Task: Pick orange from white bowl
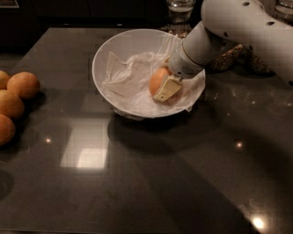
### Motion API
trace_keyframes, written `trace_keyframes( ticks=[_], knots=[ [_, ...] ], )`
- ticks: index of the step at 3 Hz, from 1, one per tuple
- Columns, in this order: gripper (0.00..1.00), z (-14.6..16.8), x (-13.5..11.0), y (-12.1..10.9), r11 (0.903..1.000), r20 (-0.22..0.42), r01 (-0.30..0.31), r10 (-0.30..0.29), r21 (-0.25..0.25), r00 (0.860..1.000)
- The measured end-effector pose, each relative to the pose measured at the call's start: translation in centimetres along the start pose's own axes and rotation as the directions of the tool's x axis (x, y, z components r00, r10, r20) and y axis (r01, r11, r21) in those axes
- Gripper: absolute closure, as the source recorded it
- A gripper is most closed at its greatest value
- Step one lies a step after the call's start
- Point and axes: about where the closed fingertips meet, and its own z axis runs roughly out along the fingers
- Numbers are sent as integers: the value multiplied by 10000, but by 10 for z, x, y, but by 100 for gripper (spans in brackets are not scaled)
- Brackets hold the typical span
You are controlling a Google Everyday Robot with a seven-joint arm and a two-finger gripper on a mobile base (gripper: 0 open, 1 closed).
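The light-orange orange lies in the white bowl, right of the bowl's middle, on crumpled white paper. My gripper reaches down into the bowl from the upper right on a thick white arm. It is shut on the orange. One cream finger lies across the fruit's front right side; the other finger is hidden behind the fruit. The orange still rests low in the bowl.
Several rounder, darker-orange fruits lie at the left edge of the dark glossy table. Glass jars stand at the back behind the bowl. A patterned object lies behind the arm at the right.
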Motion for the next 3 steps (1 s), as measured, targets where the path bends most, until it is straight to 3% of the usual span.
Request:
trace_keyframes(
  ticks=[1, 3],
  knots=[
    [100, 0, 0, 0, 10000, 0, 0, 0, 0, 10000],
    [100, -36, -32, 1, 9974, 542, 532, -558, 494, 9970]
  ],
)
